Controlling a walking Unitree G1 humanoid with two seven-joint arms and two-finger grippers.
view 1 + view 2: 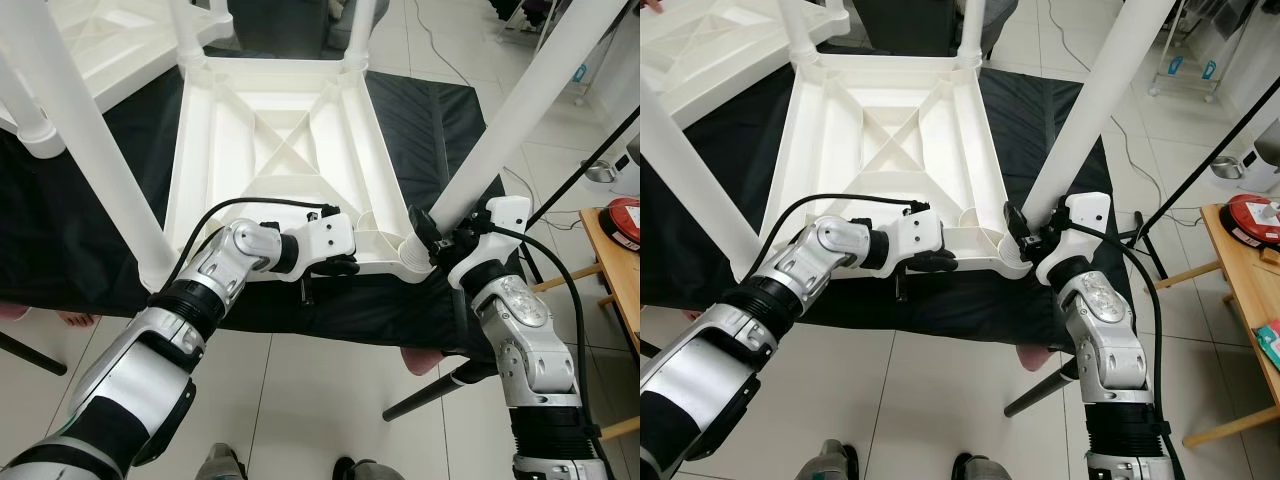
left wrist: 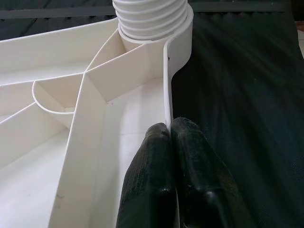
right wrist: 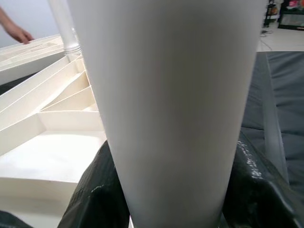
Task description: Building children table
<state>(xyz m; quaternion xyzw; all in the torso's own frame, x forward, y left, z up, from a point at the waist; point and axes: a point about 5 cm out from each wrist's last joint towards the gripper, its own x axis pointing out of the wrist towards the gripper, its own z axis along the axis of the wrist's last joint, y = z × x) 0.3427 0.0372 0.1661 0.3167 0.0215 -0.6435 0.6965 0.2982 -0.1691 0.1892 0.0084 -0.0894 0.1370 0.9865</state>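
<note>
- Tabletop, white plastic, lies upside down on a black sheet on a table, ribbed underside facing up.
- Near-right corner socket sits between the two arms. The leg going into it is a long white tube w/ its low end at the socket.
- Leg's long axis stands about upright, so about square to the tabletop. Other legs already stand at the far corners and the near-left one.
- Right gripper: fingers clamp the leg's lower end from both sides, just above the socket. In the right wrist view the tube runs straight out between them.
- Left gripper: fingers pinched narrow on the tabletop's near rim, one each side of the thin wall, just beside the same corner. The left wrist view looks along the rim to the leg's threaded end sitting in the socket.
- Key relation: leg lies directly ahead of the left fingers along the rim, and inside the right fingers. Right arm does the turning, left only braces.
- Judgement: threads look partly engaged. Next move prob. needs the leg kept upright over the socket axis while twisting, else it may cross-thread or lift the corner.
- A person's hand shows at another white tabletop, off to the left.
</note>
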